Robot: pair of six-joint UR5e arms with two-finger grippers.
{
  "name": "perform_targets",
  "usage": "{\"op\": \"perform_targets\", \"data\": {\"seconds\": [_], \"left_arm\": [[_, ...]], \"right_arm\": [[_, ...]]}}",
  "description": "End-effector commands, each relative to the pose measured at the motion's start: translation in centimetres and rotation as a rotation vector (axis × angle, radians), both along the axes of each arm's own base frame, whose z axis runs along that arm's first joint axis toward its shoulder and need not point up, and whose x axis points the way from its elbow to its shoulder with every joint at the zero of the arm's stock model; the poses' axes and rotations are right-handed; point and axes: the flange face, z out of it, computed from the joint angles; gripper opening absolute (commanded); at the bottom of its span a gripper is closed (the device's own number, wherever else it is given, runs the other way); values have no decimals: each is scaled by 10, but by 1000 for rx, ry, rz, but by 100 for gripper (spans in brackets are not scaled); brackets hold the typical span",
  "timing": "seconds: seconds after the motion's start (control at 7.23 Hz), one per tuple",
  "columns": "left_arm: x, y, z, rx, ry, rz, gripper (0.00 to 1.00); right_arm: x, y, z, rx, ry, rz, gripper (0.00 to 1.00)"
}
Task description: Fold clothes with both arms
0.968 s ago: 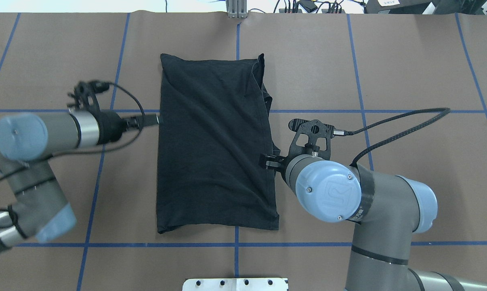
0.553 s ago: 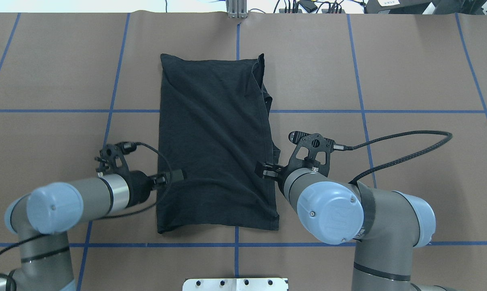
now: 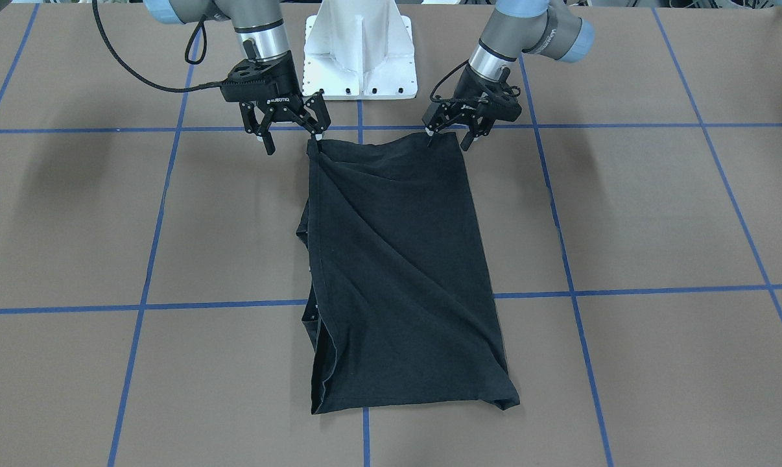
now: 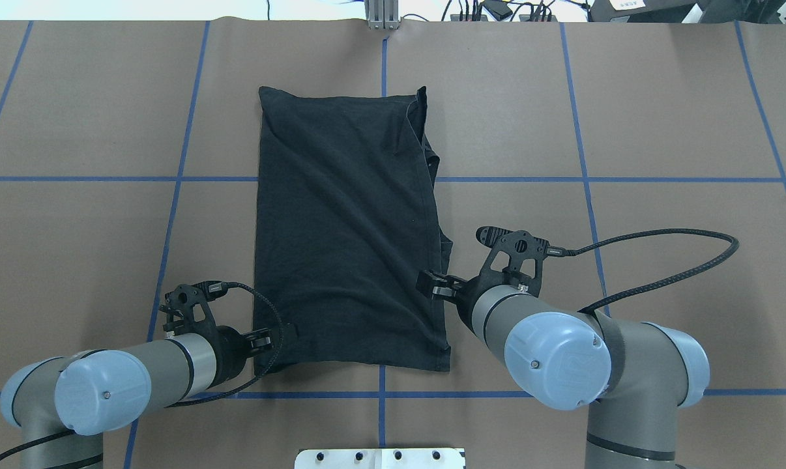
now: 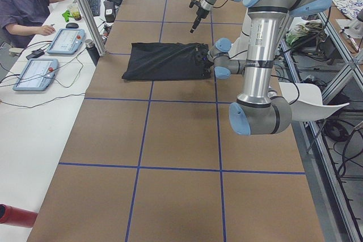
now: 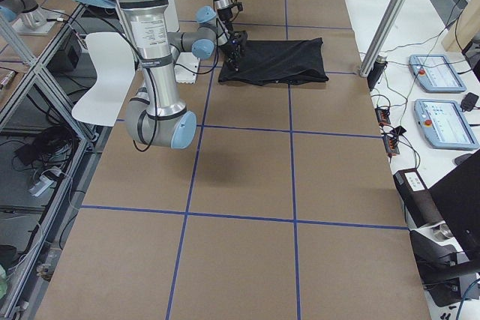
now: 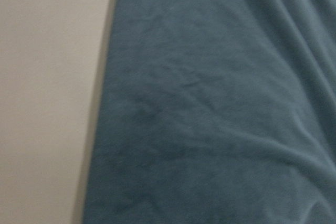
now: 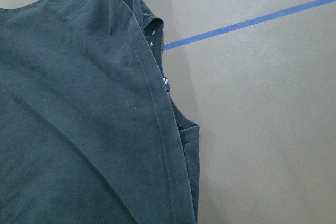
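lying lengthwise in the middle of the brown, blue-gridded table, the black t-shirt is folded into a long rectangle, plain side up and creased on the slant. the left arm and the right arm both reach to its robot-side end. the left gripper has its jaws spread over the left corner, clasping nothing, and the right gripper is also spread wide and empty-handed by the right hem, though whether it touches the cloth cannot be told.
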Motion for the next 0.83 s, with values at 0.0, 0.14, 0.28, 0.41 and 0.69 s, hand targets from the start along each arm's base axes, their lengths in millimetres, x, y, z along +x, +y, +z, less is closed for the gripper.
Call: {"op": "perform_targets", "data": {"seconds": [0.0, 0.14, 0.28, 0.41, 0.69], "left_arm": [[7, 10, 5, -2, -11, 21, 100], [8, 11, 7, -3, -15, 23, 100], [8, 11, 9, -4, -20, 22, 94], [9, 11, 10, -5, -27, 21, 88], [9, 11, 11, -6, -35, 23, 65]], "right_arm": [[-1, 0, 1, 0, 3, -1, 100], [-1, 0, 2, 0, 5, -1, 100], [-1, 0, 2, 0, 3, -1, 100], [-1, 0, 1, 0, 2, -1, 100], [-1, 0, 1, 0, 3, -1, 100]]}}
